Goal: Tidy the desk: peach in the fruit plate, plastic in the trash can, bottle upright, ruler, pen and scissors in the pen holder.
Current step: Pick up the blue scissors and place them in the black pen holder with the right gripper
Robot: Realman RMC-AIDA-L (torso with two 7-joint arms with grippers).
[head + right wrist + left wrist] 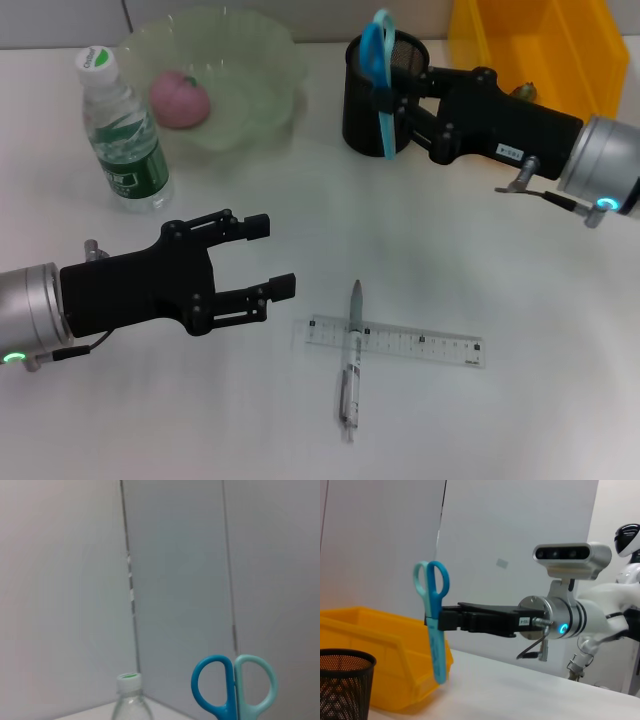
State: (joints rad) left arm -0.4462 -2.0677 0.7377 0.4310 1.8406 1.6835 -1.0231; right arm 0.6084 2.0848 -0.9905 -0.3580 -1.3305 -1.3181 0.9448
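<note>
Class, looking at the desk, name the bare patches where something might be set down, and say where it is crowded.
Free: the stretch between the pen holder and the ruler; also right of the ruler. Crowded: the far left, where bottle and fruit plate stand close together.

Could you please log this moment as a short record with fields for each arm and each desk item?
right gripper: shut on the blue-handled scissors, held vertically, handles up, above the desk and not yet in the black mesh pen holder
left gripper: jaws open, hovering over bare desk
pink peach: in the pale green fruit plate
clear plastic bottle with green label: upright
clear ruler: flat on desk
grey pen: lying across the ruler
yellow bin: behind the right arm
</note>
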